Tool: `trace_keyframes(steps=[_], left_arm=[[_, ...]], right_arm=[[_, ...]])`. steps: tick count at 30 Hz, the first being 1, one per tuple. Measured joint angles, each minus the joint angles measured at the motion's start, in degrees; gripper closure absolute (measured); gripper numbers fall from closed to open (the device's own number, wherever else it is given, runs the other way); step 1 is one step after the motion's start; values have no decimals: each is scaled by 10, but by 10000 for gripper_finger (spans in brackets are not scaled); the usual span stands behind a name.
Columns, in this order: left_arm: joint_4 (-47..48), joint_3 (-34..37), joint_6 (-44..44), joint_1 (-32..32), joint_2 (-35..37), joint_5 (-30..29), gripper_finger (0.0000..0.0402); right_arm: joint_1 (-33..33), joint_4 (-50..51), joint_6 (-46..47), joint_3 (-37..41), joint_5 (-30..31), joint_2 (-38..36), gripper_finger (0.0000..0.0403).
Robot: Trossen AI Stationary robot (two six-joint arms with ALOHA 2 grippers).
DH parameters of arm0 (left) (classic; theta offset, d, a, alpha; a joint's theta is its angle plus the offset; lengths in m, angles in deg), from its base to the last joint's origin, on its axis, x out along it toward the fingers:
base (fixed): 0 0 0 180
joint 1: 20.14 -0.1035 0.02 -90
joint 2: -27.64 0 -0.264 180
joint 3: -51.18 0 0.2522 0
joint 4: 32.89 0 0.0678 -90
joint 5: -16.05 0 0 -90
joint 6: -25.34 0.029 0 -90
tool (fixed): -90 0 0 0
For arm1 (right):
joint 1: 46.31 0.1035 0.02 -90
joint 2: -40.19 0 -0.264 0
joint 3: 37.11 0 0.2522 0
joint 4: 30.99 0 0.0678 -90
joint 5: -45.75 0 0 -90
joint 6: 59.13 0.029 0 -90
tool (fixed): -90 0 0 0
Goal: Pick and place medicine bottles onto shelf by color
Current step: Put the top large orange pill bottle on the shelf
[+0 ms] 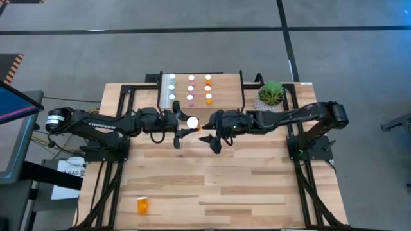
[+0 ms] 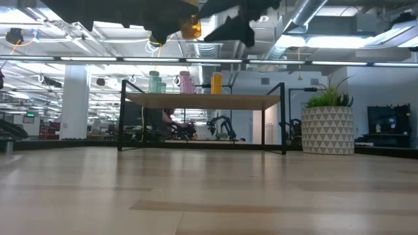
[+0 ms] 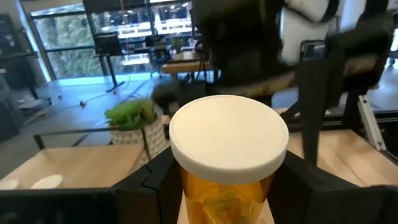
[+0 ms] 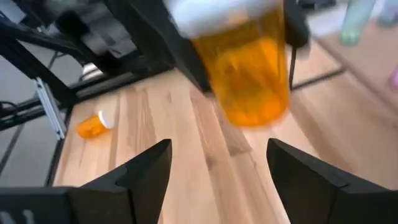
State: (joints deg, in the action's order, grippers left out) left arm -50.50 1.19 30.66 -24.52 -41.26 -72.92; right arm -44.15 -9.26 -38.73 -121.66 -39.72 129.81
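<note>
Looks like mid handoff: left end effector (image 1: 184,123) clamped on big orange bottle (image 3: 227,155), held in air just in front of shelf (image 1: 231,96). Right end effector (image 4: 217,177) spread wide, empty, just beside bottle. Next: carry to orange row (image 1: 208,89), set upright. Another orange bottle (image 1: 142,205) lies at table near edge.

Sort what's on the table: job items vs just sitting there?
Job:
- large orange bottle, clamped in the left gripper
- orange bottle lying on its side near the table's front edge
- bottles already on the shelf
- shelf
- right gripper, open, empty

Lying about:
- potted plant
</note>
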Motion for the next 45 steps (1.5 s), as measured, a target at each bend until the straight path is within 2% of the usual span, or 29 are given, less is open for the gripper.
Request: trace_keyframes(steps=[5, 9, 13, 23, 31, 45], left_arm=[[24, 0, 0, -10, 0, 0, 239], [21, 0, 0, -13, -4, -9, 239], [22, 0, 0, -13, -5, -20, 239], [-13, 0, -40, -12, -16, -63, 239], [-62, 0, -59, -8, -44, -63, 239], [-68, 1, -58, 2, -46, -61, 239]], right_arm=[[0, 42, -51, -40, 47, 0, 117], [-1, -5, -93, -48, 110, 0, 117], [0, -25, -119, -47, 131, 8, 117], [-2, -40, -119, -47, 135, 7, 117], [-2, -52, -119, -47, 135, 7, 117], [-11, -91, -120, -48, 135, 42, 117]])
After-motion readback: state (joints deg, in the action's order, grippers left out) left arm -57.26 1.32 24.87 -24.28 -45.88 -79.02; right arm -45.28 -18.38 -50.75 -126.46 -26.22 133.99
